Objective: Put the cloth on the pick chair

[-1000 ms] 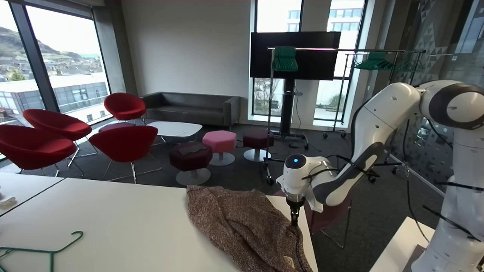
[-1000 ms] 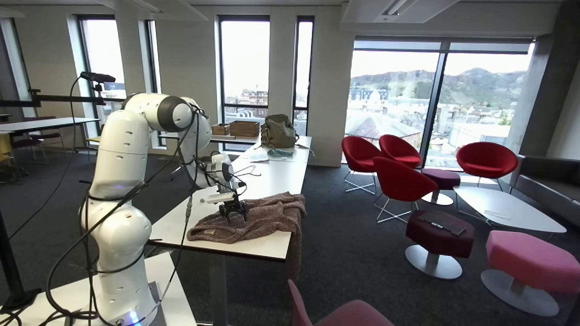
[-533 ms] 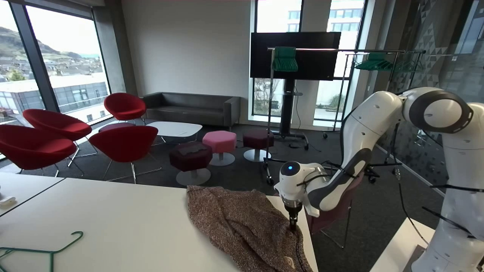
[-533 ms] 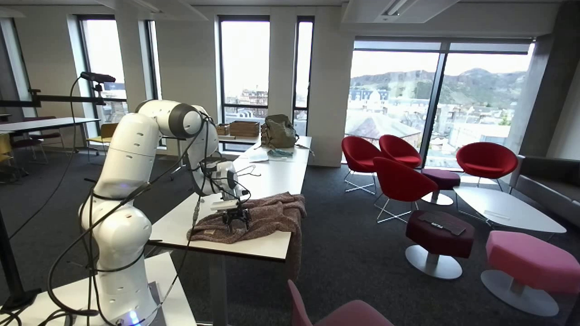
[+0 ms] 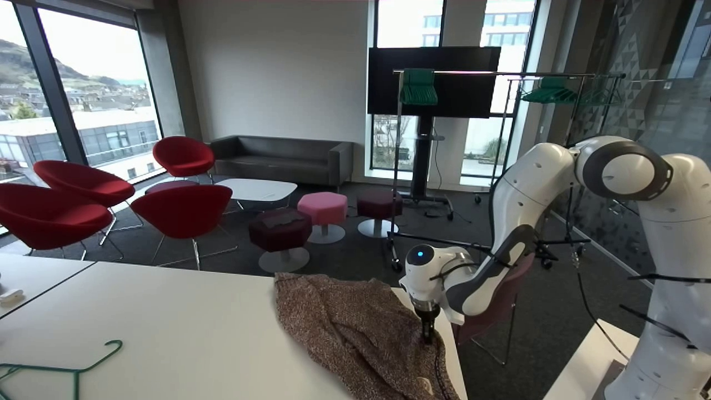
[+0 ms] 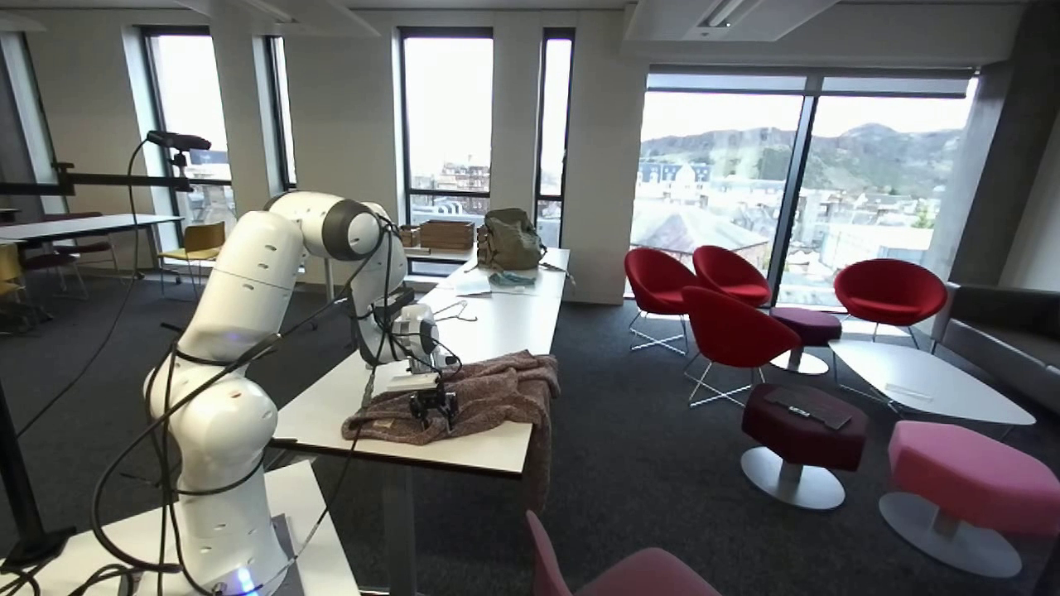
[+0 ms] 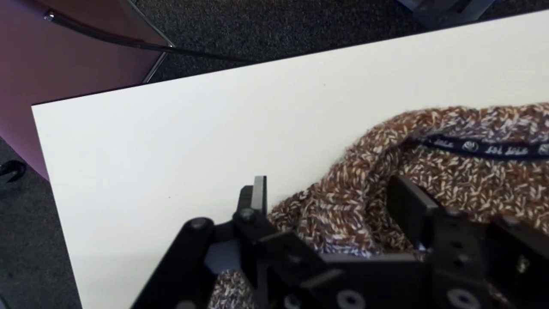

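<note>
Pointed downward, the pincer is held over the end of the bench with its two fingers parted wide. Between them a fold of the cloth is framed; whether the knit is touched by either finger cannot be told. Brown and rumpled, the cloth is spread on that same end of the bench, and part of it is draped over the bench's long edge. Near one of its edges a dark blue band with pale lettering is exposed. Just beyond the bench's end the pink chair is placed, its back partly covered by the arm in an exterior view. Farther along the bench than the cloth, a green hanger is laid, and on the bench's far end a backpack is set. Red chairs, seen in both exterior views, are grouped well apart from the bench, beyond its long edge.
</note>
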You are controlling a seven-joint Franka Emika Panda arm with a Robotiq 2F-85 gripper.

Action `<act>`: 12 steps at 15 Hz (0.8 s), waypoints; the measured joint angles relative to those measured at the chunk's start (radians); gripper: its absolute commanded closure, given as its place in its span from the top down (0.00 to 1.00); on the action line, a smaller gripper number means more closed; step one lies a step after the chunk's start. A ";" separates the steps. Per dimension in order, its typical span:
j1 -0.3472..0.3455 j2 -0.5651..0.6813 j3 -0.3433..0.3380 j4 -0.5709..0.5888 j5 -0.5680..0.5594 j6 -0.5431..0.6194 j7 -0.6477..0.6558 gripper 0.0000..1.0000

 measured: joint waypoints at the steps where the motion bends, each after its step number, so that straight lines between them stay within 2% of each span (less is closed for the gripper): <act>1: 0.000 0.000 0.000 0.001 0.012 0.000 0.000 0.37; 6: 0.000 0.001 0.000 0.002 0.128 0.000 -0.001 0.00; 12: 0.000 -0.003 -0.009 0.011 0.187 0.000 0.009 0.01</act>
